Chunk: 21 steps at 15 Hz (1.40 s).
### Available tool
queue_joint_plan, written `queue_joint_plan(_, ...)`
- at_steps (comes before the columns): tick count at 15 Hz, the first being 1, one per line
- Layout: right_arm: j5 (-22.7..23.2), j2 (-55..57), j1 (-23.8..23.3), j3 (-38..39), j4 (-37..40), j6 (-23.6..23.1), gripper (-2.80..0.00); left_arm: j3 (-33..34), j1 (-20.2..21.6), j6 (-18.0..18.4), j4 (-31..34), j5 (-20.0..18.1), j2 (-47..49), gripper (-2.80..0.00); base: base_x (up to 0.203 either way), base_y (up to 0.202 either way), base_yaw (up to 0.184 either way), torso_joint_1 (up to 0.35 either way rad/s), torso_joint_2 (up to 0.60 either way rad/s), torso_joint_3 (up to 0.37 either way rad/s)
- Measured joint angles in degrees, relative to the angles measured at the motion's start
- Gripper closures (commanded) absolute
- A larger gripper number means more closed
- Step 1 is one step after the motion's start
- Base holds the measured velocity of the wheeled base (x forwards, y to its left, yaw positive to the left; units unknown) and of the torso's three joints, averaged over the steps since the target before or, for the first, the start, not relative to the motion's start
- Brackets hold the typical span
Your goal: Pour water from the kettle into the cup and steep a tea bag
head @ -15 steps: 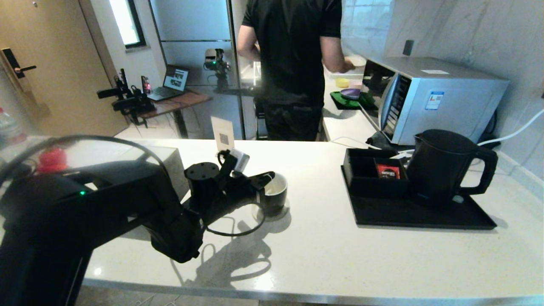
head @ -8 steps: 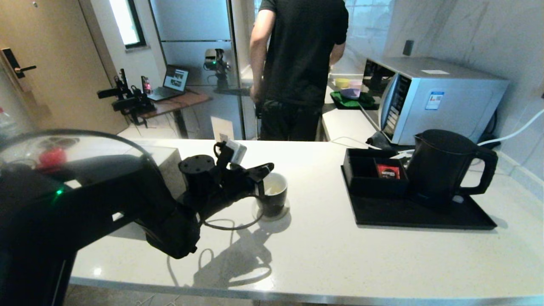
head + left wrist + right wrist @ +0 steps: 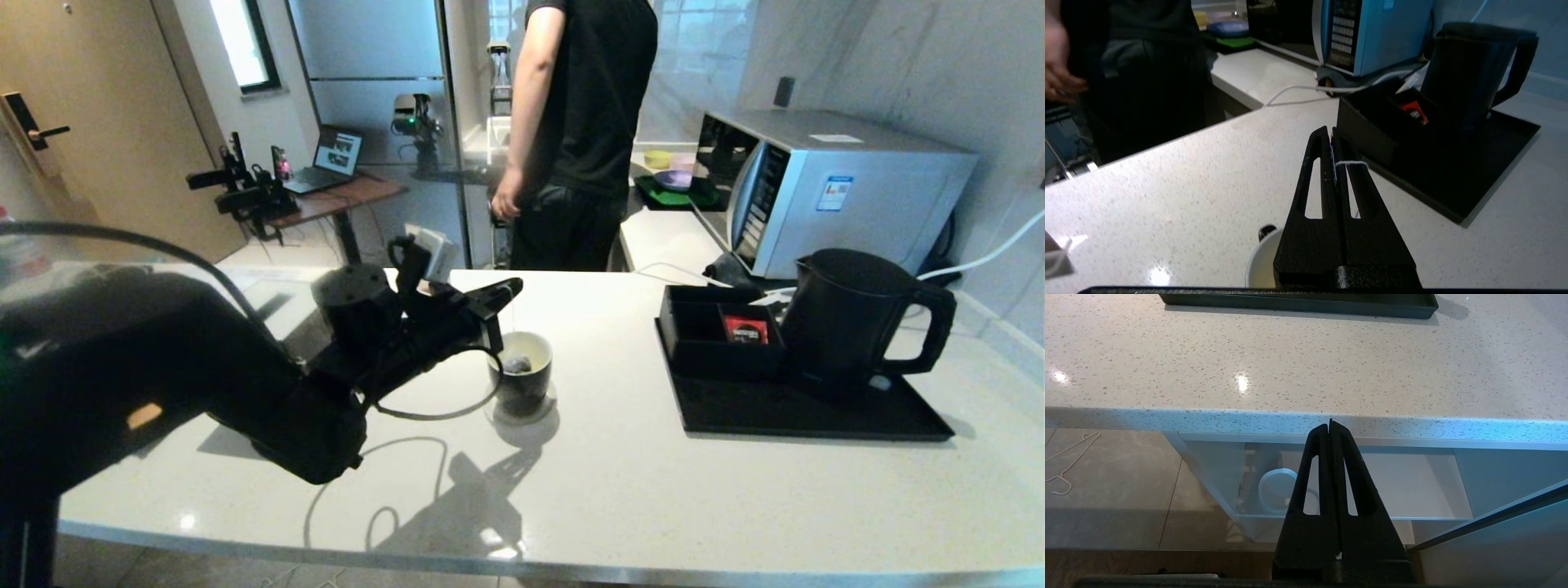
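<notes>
The cup (image 3: 522,382), black outside and white inside, stands on a round coaster left of the middle of the counter. My left gripper (image 3: 510,286) hovers just above its left rim, shut on the thin white string (image 3: 1352,162) of the tea bag. The greyish tea bag (image 3: 516,363) hangs from that string at the cup's mouth, against its near-left wall. Pale yellowish water (image 3: 536,352) shows inside. In the left wrist view, my left gripper (image 3: 1329,130) hides most of the cup (image 3: 1260,261). The black kettle (image 3: 849,322) stands upright on the tray at the right. My right gripper (image 3: 1330,424) is shut and empty just off the counter's front edge.
A black tray (image 3: 816,416) holds the kettle and a black box (image 3: 702,335) with a red packet (image 3: 744,329). A microwave (image 3: 824,192) stands behind it. A person (image 3: 588,131) stands beyond the counter's far edge. A white cable (image 3: 1306,87) lies near the microwave.
My left gripper has risen from beside the cup's rim to above it, drawing the tea bag up into sight at the cup's mouth. The person behind has turned and shifted.
</notes>
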Motion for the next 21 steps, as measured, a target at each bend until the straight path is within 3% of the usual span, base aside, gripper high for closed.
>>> queue_joint_plan(10,-0.04,0.01,0.0,0.0,0.0,0.0,0.0,3.15,1.42,0.12,0.51,0.52,-6.87,0.0,0.0,0.0,0.0,0.0,0.0,0.0)
queue_joint_plan(16,-0.05,0.02,-0.01,0.0,0.02,0.01,0.0,7.08,6.89,1.06,0.3,-0.41,-8.23,0.0,0.0,0.0,0.0,0.0,0.0,0.0)
queue_joint_plan(21,-0.02,0.0,0.0,0.0,0.0,0.01,0.0,7.55,8.96,1.06,-0.04,-0.38,-6.91,0.0,0.0,0.0,0.0,0.0,0.0,0.0)
